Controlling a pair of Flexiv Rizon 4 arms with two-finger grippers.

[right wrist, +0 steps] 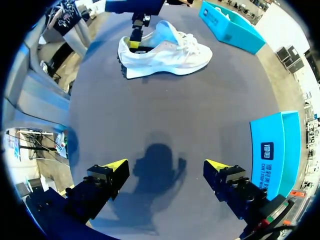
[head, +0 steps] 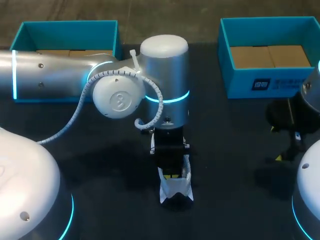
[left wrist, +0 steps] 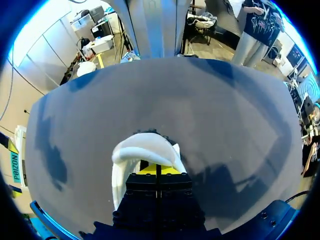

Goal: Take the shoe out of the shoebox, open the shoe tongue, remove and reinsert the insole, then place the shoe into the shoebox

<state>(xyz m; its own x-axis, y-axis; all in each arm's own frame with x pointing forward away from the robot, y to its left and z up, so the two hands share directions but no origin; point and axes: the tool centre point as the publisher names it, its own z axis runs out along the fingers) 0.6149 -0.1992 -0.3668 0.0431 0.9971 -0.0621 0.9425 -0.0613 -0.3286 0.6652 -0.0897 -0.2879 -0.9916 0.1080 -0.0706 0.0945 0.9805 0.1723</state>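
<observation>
Yellow-tipped and pressed together, the fingers of the left gripper (left wrist: pixel 156 169) were sunk in the heel opening of the shoe (right wrist: pixel 165 50) (whether anything thin was pinched between them could not be told). The right gripper (right wrist: pixel 167 167) was spread wide above the table (right wrist: pixel 165 110), with nothing grasped. One shoe was counted, set on its sole outside the boxes. Two boxes were counted, the left shoebox (head: pixel 67 32) and the right shoebox (head: pixel 240 82), both at the far edge.
</observation>
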